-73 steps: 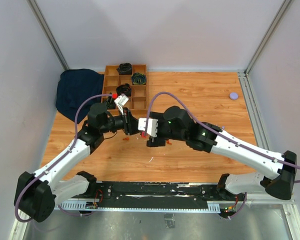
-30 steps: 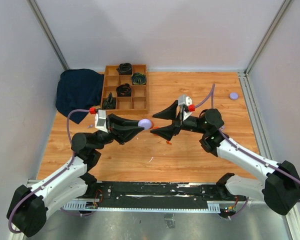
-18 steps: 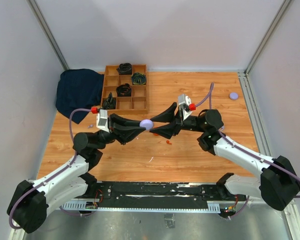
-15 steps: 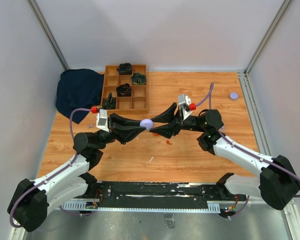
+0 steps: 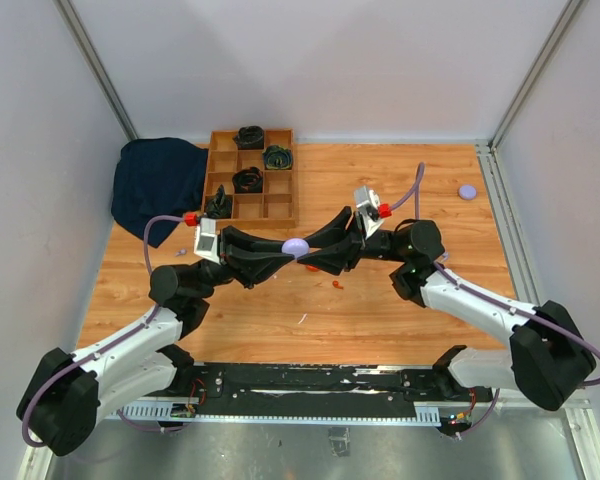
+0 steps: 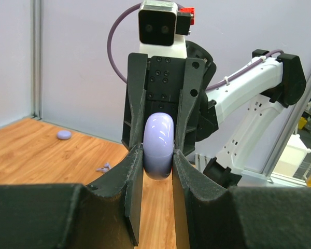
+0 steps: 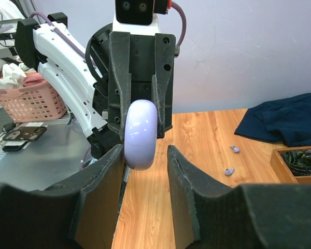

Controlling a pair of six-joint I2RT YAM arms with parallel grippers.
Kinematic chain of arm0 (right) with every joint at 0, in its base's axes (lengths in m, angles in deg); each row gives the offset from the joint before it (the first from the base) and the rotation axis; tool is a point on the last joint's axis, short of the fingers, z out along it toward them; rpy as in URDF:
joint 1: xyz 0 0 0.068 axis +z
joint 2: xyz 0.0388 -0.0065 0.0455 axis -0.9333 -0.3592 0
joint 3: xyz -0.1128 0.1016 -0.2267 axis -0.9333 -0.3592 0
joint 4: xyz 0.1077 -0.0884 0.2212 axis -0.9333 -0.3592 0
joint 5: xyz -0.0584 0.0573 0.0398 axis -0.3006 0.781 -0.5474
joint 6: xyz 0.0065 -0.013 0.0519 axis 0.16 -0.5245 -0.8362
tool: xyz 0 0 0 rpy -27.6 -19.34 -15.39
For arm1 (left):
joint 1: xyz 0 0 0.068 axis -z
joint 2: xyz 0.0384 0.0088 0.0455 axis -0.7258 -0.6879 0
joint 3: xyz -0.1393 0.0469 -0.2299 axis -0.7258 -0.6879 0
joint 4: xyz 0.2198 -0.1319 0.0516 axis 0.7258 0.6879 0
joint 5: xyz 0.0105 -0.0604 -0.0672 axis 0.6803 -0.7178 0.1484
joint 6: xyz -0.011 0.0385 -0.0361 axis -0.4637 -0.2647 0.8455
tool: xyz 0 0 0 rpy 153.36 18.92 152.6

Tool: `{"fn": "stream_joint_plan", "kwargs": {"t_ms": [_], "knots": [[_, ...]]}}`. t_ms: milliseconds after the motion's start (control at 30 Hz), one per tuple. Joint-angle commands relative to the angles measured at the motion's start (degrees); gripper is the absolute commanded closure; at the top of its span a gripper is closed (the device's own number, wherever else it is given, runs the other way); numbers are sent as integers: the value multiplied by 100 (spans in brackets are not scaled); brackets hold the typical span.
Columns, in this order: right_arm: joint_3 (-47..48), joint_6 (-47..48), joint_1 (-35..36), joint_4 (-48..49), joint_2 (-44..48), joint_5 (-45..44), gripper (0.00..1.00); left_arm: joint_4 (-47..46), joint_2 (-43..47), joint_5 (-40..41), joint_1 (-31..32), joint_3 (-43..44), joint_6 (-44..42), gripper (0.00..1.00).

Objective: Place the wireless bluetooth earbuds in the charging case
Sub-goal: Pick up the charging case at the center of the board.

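Note:
My left gripper [image 5: 286, 251] is shut on a rounded lilac charging case [image 5: 295, 246] and holds it above the table's middle. In the left wrist view the case [image 6: 158, 142] sits pinched between the fingertips of that gripper [image 6: 158, 156]. My right gripper [image 5: 307, 254] faces it, open, its jaws straddling the case [image 7: 141, 134]; in the right wrist view the left finger [image 7: 106, 176] is at the case's side and the right finger stands apart. Two lilac earbuds [image 7: 231, 161] lie on the table near the cloth. A tiny orange-red earbud [image 5: 337, 284] lies under the grippers.
A wooden compartment tray [image 5: 250, 178] with dark items stands at the back left, next to a dark blue cloth [image 5: 155, 185]. A lilac disc [image 5: 467, 191] lies at the far right. Frame posts and white walls enclose the wooden table [image 5: 400, 330].
My right gripper has partly closed its open jaws around the held case. My left gripper has kept the case almost still.

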Motion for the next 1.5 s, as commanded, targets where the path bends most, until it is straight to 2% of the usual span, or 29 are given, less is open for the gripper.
{"fn": "stream_joint_plan", "kwargs": {"t_ms": [0,233,400,600,733,933,1133,1467], "knots": [[164,-287,-70,605,-89,173,62,-205,30,-11,88,28,-176,100],[187,-419,-66,751,-157,266,67,-156,40,-64,156,54,-328,100],[169,-424,-64,756,-156,312,76,6,114,-56,177,64,-491,98],[131,-359,-80,766,-104,398,86,404,353,14,178,74,-707,75],[96,-278,-87,697,-37,422,88,701,593,171,177,47,-820,55],[98,-61,-86,432,58,525,89,1352,844,343,177,142,-969,33],[119,223,-83,67,160,589,89,1829,863,349,177,350,-1070,26],[194,778,-82,-703,324,630,88,2308,713,318,178,662,-1134,22]]}}
